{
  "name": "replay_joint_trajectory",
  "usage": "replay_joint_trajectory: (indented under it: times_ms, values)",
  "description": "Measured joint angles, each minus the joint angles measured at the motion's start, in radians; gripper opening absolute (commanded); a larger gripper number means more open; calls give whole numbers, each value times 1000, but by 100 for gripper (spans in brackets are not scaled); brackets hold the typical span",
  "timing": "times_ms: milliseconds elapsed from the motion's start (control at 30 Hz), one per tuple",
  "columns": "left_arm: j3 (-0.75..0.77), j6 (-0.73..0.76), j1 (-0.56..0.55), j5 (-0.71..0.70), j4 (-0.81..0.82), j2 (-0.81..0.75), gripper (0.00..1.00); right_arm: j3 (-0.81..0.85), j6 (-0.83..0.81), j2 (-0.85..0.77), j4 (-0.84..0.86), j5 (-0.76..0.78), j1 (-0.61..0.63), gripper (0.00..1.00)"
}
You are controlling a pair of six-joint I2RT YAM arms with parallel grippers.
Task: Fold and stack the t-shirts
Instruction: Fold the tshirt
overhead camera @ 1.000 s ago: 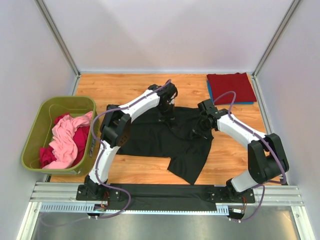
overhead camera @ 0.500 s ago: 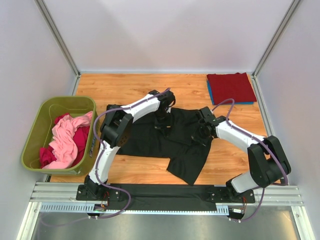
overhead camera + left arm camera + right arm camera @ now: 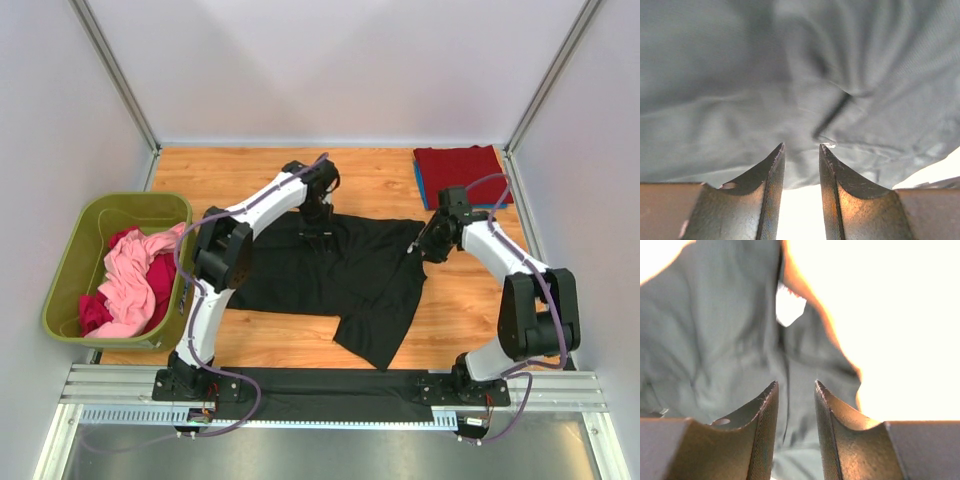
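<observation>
Over the edges of the black t-shirt (image 3: 330, 275), hovering with left gripper (image 3: 801, 146) and right gripper (image 3: 796, 382) part-open, gripping nothing. Partly folded, likely for further folding.

The desk (image 3: 250, 178) had a warm wood-grain top, evenly lit with only soft shadows. Plain pale walls (image 3: 330, 70) closed in its far, left and right sides, and slanting aluminium posts (image 3: 116, 75) rose from its far corners. A slotted metal rail (image 3: 110, 385) ran along its near edge.
</observation>
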Motion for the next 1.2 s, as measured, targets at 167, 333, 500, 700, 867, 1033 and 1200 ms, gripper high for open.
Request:
replay_joint_trajectory:
  times_ms: [167, 333, 500, 700, 867, 1033, 1200]
  values:
    - [0, 27, 117, -25, 10, -13, 41, 67, -117, 108, 70, -45, -104, 36]
    - [-4, 60, 227, -73, 10, -13, 42, 139, -224, 245, 126, -93, -132, 35]
    - [-4, 85, 281, -104, 8, -5, 43, 176, -293, 331, 164, -145, -154, 31]
    - [-3, 106, 309, -129, 1, 48, 44, 172, -321, 354, 196, -177, -155, 4]
    - [18, 124, 315, -148, -21, 96, 45, 186, -325, 367, 187, -162, -193, 0]
    - [74, 129, 314, -150, -32, 128, 46, 196, -325, 369, 161, -140, -290, 0]
    - [79, 130, 314, -136, -32, 129, 50, 206, -341, 369, 145, -115, -331, 0]
